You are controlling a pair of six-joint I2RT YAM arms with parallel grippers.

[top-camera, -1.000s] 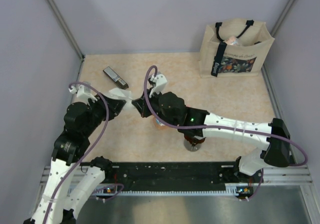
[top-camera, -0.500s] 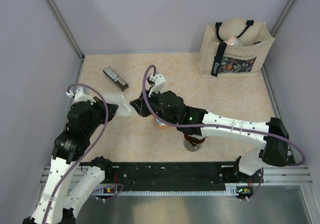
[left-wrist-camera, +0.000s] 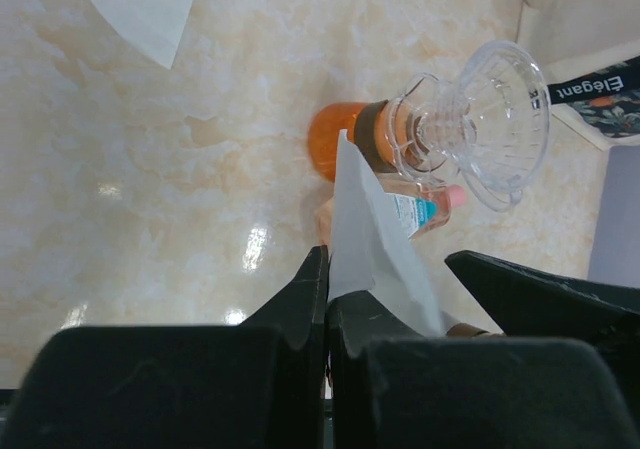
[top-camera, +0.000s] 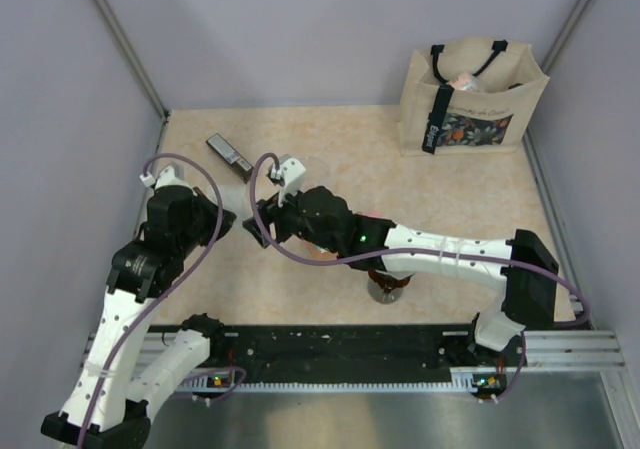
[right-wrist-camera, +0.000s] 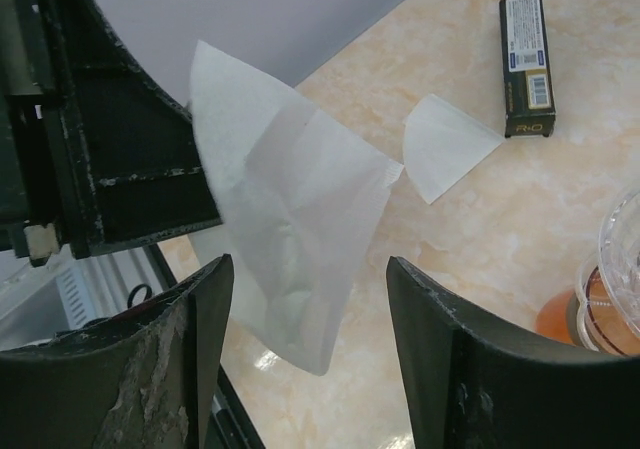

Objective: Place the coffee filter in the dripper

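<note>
My left gripper [left-wrist-camera: 327, 269] is shut on the lower edge of the white paper coffee filter [left-wrist-camera: 375, 239], which stands up from its jaws. The same filter [right-wrist-camera: 290, 219] hangs between the fingers of my right gripper [right-wrist-camera: 310, 269]. That gripper is open and its fingers stand apart from the paper. In the top view both grippers meet at the table's left, left gripper [top-camera: 230, 219] and right gripper [top-camera: 262, 214]. The dark amber dripper [top-camera: 388, 285] stands near the front, mostly hidden under the right arm.
A second white filter [right-wrist-camera: 445, 147] lies flat on the table beside a black box [right-wrist-camera: 525, 64]. A clear glass cup [left-wrist-camera: 480, 119] sits on a glass of orange liquid [left-wrist-camera: 335, 139]. A tote bag [top-camera: 470, 99] stands at the back right.
My right gripper has opened, let go of the filter and shifted left. My left gripper has shut on the filter and now holds it alone.
</note>
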